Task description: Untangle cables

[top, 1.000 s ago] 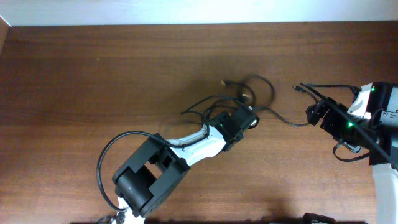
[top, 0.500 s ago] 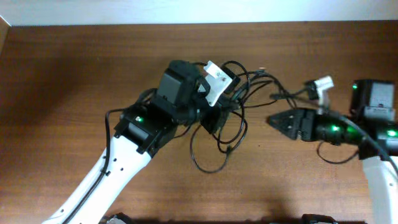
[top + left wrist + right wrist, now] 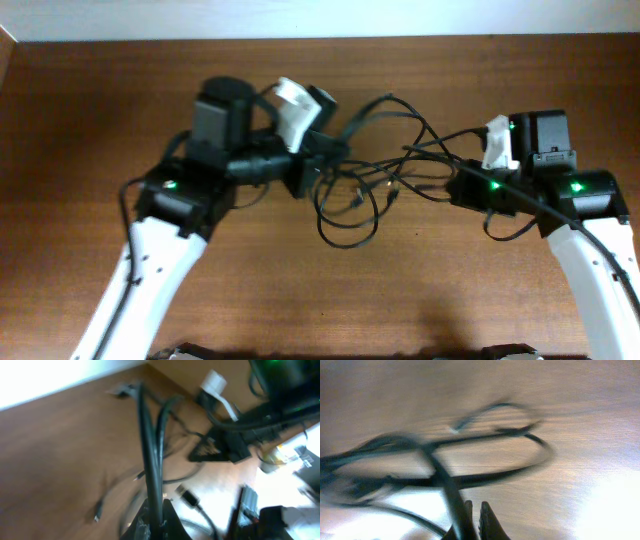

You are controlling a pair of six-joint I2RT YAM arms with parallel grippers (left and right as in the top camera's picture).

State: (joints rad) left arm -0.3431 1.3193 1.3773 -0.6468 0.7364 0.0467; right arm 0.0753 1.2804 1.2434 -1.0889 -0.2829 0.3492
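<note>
Black and pretty tangled, the cables (image 3: pixel 365 185) are spreading in a loose clump over the middle of the wooden table (image 3: pixel 90 110), strung between both arms. The left gripper (image 3: pixel 322 158) is pinching a couple of strands at the left side of the clump. Its wrist view is showing them running straight up out of the closed fingers (image 3: pixel 167 522). The right gripper (image 3: pixel 452 190) is clamping down on one strand at the right end, with a loop sagging toward the near edge.
</note>
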